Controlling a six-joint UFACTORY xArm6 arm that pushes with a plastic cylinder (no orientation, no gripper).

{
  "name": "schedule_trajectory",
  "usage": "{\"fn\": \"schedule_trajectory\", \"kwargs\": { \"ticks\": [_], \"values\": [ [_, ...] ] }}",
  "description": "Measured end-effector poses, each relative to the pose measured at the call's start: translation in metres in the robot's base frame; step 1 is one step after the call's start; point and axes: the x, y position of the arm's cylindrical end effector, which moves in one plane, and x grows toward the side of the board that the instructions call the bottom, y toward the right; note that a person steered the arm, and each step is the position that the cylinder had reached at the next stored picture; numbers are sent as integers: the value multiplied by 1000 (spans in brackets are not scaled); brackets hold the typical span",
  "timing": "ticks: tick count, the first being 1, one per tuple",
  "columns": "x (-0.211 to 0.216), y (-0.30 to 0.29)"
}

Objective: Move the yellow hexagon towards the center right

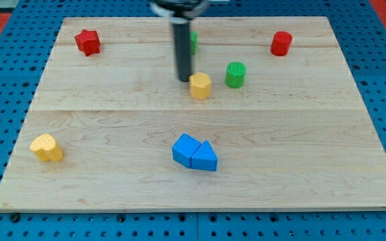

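Note:
The yellow hexagon lies on the wooden board a little above its middle. My tip stands just at the hexagon's left side, touching or nearly touching it. The dark rod rises from there to the view's top. A green cylinder stands close to the hexagon's right, slightly higher in the view.
A red star-shaped block is at the top left, a red cylinder at the top right. A green block is partly hidden behind the rod. A yellow block lies at the lower left. Two blue blocks touch below the middle.

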Motion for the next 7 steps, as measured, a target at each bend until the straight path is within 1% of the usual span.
{"fn": "schedule_trajectory", "kwargs": {
  "ticks": [1,2,3,4,5,6,7],
  "values": [
    [30,57],
    [32,-21],
    [53,-2],
    [61,62],
    [63,92],
    [94,61],
    [95,140]
  ]
}}
